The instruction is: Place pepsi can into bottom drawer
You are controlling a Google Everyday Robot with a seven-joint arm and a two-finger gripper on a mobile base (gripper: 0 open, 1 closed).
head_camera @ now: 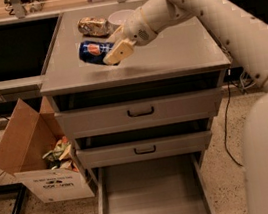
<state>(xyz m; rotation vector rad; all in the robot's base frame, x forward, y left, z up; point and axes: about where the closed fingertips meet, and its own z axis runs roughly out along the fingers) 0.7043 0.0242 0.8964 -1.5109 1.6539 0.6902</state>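
Up top, the cream tool point(116, 52) grips the small dark blue metal pepsi can point(91, 50) sideways over the grey metal desk's point(176, 54) left side, high above its open bottom drawer point(153, 197).

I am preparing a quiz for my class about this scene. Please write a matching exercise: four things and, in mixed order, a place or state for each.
Things:
1. pepsi can
2. bottom drawer
3. cardboard box
4. gripper

Places or states:
A. pulled open, lowest of three
B. standing beside the cabinet
C. closed on the can's end, over the cabinet top
D. dark blue, lying sideways, held

Pairs: 1-D; 2-A; 3-B; 4-C
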